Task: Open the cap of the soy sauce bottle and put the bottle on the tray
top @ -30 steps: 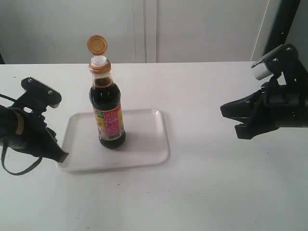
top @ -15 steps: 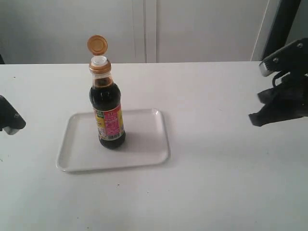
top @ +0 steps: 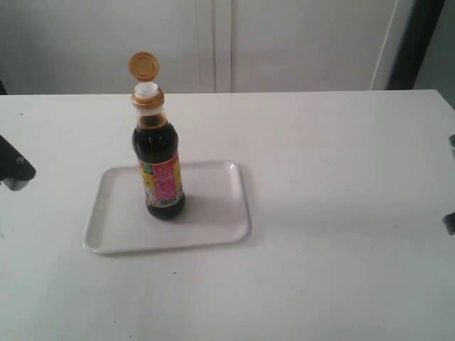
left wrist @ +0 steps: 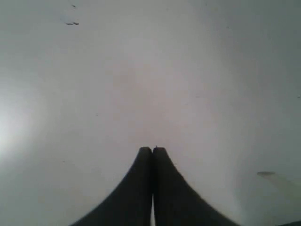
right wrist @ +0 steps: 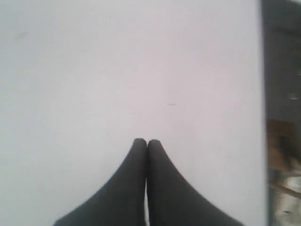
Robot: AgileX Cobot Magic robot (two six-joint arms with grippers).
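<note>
The soy sauce bottle point(top: 160, 174) stands upright on the white tray point(top: 213, 213), left of the tray's middle. Its gold-orange cap point(top: 143, 66) is flipped up on its hinge, and the white spout point(top: 146, 89) shows beneath it. My left gripper point(left wrist: 152, 149) is shut with nothing in it, over bare white table. Only a dark part of the left arm point(top: 14, 170) shows at the exterior view's left edge. My right gripper point(right wrist: 146, 141) is also shut and empty over the table, near its right edge. Neither gripper touches the bottle.
The white table point(top: 327, 270) spreads around the tray. A grey-white wall point(top: 284, 42) stands behind it. The right wrist view shows the table's edge point(right wrist: 261, 117) with a dark floor area beyond. A sliver of the right arm point(top: 450, 220) sits at the exterior view's right edge.
Both arms have drawn outward, away from the tray: the left arm to the left edge, the right arm almost out of the exterior view. Bottle, open cap and tray have not moved.
</note>
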